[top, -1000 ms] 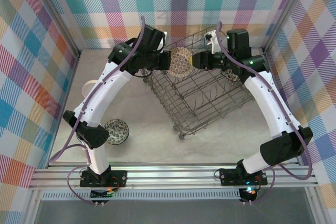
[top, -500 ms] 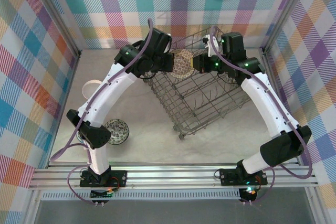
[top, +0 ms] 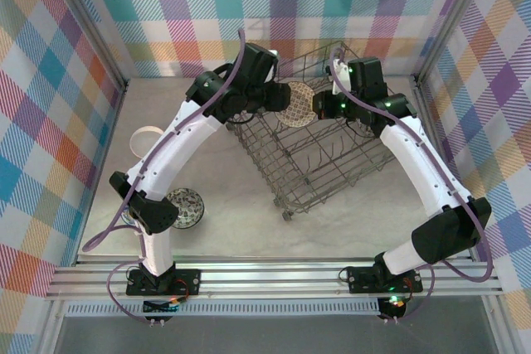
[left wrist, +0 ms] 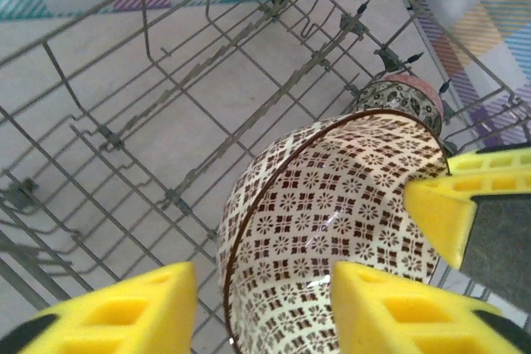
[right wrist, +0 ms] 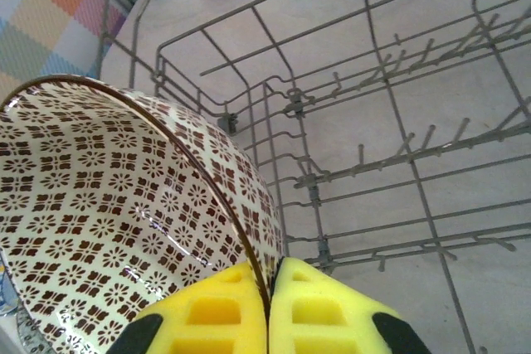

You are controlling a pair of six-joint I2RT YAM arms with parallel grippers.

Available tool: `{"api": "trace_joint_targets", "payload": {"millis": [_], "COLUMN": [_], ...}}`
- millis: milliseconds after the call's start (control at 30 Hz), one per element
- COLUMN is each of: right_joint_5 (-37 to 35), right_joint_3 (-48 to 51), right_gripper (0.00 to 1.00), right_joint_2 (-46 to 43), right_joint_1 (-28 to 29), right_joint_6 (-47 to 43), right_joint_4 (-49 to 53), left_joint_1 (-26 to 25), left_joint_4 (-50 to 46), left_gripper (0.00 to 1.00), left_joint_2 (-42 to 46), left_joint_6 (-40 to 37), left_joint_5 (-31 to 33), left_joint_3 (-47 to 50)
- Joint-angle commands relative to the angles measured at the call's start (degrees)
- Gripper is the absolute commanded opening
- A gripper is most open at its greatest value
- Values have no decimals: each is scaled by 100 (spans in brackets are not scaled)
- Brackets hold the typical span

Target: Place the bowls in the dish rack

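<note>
I read: right gripper (right wrist: 270,281) clenched on patterned bowl (right wrist: 108,205) rim | left gripper (left wrist: 261,292) released, straddling bowl | above dish rack (top: 332,163)

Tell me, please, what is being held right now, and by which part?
The right gripper pinches the bowl by its rim; the left gripper stands open.
</note>
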State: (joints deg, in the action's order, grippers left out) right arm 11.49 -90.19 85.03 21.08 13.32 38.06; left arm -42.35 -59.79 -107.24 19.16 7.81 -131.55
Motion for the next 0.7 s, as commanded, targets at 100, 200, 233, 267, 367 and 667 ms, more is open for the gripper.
{"api": "trace_joint_targets", "payload": {"millis": [100,200,233,267,367,667], "right_joint_5": [-919,-1555,-1804,-2075,-3210,-6062], "right_joint_3": [-302,-341,-332,-309,-286,-308], "right_gripper": [0,0,0,0,0,0], "right_joint_2": [21,80,100,117,183,536], "right_joint_1": [-92,-248,-294,-336,-359,-350], "right_joint_6": [259,263,250,165,-119,-1796], "right_joint_4": [25,36,22,-18,-60,-623], "left_joint_1": [92,288,371,485,879,1888], "left_joint_4": [-77,-255,-287,-287,-71,660], "left_gripper": [61,65,65,66,68,69], "left_joint_2": [207,265,280,304,340,189], "left_joint_6": [-19,-35,-47,-85,-228,-237], "left_joint_5": [104,-26,-135,-287,-803,-2205], "left_joint_3": [-350,-308,-274,-190,163,568]}}
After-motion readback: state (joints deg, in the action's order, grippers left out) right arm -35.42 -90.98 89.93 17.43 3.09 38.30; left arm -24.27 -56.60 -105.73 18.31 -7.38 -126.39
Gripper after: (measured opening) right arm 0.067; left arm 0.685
